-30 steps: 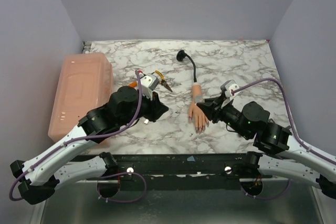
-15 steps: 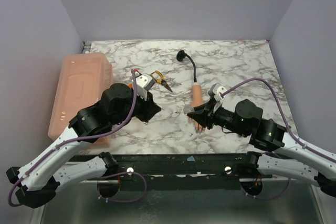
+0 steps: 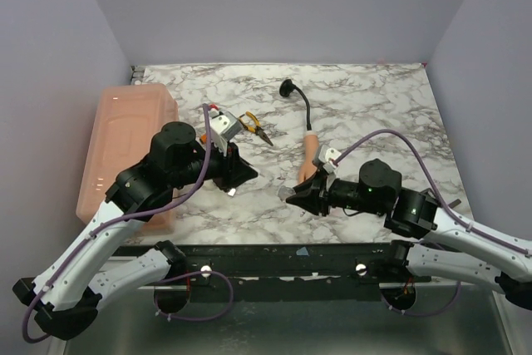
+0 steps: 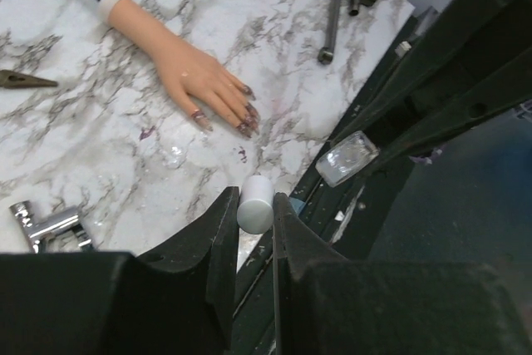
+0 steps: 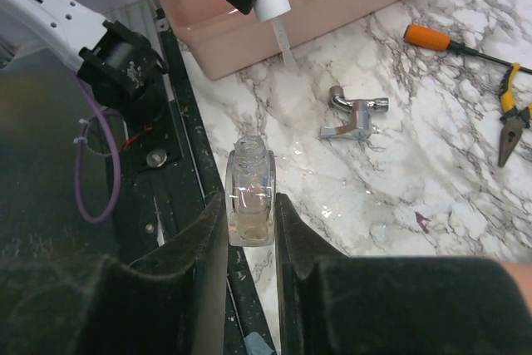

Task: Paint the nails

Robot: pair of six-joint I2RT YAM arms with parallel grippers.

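1. White brush cap (image 4: pixel 255 204) sat pinched in the left gripper (image 4: pixel 253 202); the right gripper (image 5: pixel 250 203) clamped the open bottle (image 5: pixel 250 193)
2. Nails (image 4: pixel 247 126) lay at twelve o'clock from that cap, apart, mannequin hand (image 4: pixel 179 68) pointing toward five

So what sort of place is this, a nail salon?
Probably a robot test booth, not a salon: plain grey walls around a marble-look table, a plastic mannequin hand for a client, and pliers lying about.
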